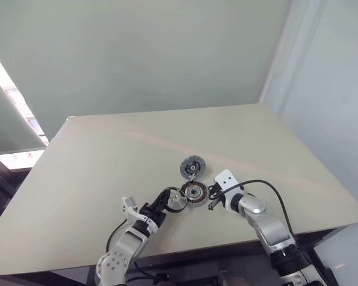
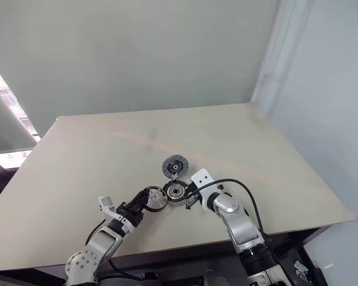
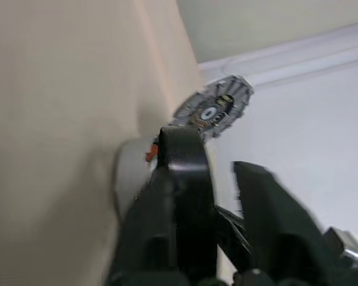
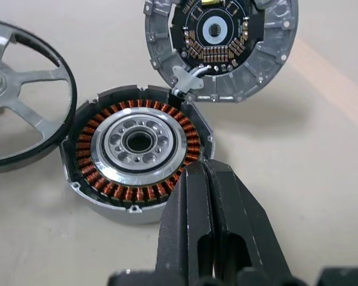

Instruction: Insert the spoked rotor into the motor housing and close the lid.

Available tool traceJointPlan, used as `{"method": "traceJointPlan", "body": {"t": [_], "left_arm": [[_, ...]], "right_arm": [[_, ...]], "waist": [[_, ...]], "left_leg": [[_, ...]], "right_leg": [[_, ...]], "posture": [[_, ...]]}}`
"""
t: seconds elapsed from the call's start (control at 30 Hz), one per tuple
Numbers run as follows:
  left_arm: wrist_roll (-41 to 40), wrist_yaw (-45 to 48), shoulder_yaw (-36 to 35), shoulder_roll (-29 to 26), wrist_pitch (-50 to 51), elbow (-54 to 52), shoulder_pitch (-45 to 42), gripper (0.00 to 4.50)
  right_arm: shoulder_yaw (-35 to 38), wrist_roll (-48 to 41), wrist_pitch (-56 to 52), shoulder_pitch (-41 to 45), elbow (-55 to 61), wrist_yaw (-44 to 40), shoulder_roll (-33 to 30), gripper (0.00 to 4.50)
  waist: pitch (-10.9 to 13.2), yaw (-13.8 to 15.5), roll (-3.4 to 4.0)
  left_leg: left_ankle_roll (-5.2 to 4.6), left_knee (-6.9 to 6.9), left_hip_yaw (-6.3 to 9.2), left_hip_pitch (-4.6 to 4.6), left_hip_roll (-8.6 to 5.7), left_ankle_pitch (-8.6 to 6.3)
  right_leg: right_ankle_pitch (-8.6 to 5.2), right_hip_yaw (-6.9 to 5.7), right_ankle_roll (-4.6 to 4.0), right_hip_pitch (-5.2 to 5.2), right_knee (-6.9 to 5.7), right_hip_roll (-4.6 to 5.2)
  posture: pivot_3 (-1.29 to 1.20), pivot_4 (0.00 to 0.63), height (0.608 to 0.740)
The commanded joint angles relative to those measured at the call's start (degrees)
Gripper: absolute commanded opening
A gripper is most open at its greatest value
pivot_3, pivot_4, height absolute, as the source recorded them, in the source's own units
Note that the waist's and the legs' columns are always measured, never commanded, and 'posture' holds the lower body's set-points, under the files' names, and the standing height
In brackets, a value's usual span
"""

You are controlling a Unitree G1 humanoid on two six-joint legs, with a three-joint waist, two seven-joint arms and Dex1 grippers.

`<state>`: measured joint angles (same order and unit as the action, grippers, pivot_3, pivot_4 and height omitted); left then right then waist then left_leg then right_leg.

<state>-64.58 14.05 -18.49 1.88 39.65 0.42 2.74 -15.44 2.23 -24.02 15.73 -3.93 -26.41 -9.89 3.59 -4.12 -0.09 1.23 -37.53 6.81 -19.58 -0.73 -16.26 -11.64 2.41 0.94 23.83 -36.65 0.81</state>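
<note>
The motor housing (image 4: 140, 143) sits on the table near the front edge, its copper windings ringing a silvery centre. The lid (image 4: 221, 42) lies open just behind it, joined at the rim, with its inner circuit face up. The spoked rotor (image 4: 18, 107) rests against the housing's left side. My right gripper (image 4: 206, 170) is shut, empty, with its tips at the housing's near right rim. My left gripper (image 1: 169, 196) is at the rotor's (image 1: 176, 200) left edge, and its fingers (image 3: 179, 155) stand apart in the left wrist view. Whether they touch the rotor I cannot tell.
The beige table (image 1: 107, 167) stretches wide behind and to both sides of the parts. Its front edge runs close below both grippers. A black cable (image 1: 268, 187) loops off my right wrist over the table.
</note>
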Motion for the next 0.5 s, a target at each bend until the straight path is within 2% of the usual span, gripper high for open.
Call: {"method": "traceJointPlan", "body": {"t": [0.03,0.17,0.5], "left_arm": [[2.14,-1.5,-0.86,-1.36,-1.13,-2.02,0.45,2.84],[3.08,-1.48,0.36,-2.09,0.06,-2.02,1.15,4.2],[6.91,-1.9,2.28,-3.5,2.48,-0.85,1.82,4.2]], "right_arm": [[0.16,-0.48,0.82,1.96,1.06,-0.26,0.4,0.0],[0.08,-0.54,0.89,2.09,0.97,-0.34,0.47,0.0],[0.32,-0.77,0.9,2.17,1.04,-0.15,0.61,0.0]], "waist": [[0.0,-0.02,0.0],[0.0,0.02,0.0],[0.0,0.01,0.01]], "left_leg": [[0.0,0.0,0.0,0.0,0.0,0.0],[0.0,0.01,0.01,0.01,0.0,0.0],[0.0,-0.01,0.01,0.0,0.0,0.0]], "right_leg": [[0.0,0.0,0.0,0.0,0.0,0.0],[0.0,0.0,0.0,0.0,-0.01,0.0],[0.0,-0.01,0.0,0.0,-0.01,0.01]], "posture": [[0.0,0.0,0.74],[0.0,0.0,0.74],[0.0,0.0,0.74]]}}
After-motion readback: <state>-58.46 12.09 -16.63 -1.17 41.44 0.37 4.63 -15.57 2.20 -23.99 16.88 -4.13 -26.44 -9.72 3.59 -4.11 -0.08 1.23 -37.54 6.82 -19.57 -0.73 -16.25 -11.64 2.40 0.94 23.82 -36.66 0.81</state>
